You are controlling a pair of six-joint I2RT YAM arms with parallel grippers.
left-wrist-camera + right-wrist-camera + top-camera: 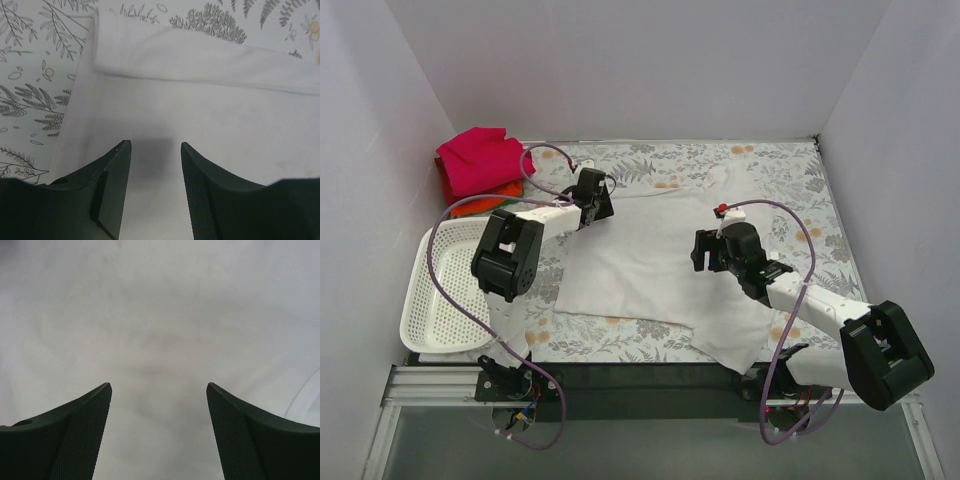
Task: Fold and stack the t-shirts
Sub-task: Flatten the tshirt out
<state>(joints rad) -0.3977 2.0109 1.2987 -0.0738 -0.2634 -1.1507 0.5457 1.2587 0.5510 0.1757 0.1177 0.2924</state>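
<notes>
Floral surface [660,158], white walls. White shirt [630,265] spread flat mid-surface, part-folded. Likely light, limp, no stiffness, slides easily; best pinched at edge or corner, not mid-panel. Left gripper [154,145], jaws apart, over shirt's far-left part, just short of folded-over edge. Right gripper [159,386], jaws apart, over plain cloth at shirt's right side. Pink shirt [478,158] stacked in far-left corner.

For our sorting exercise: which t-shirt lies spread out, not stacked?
The white t-shirt, spread flat on the table; the magenta-pink t-shirt and red-orange t-shirt sit folded, stacked at the far-left corner.
</notes>
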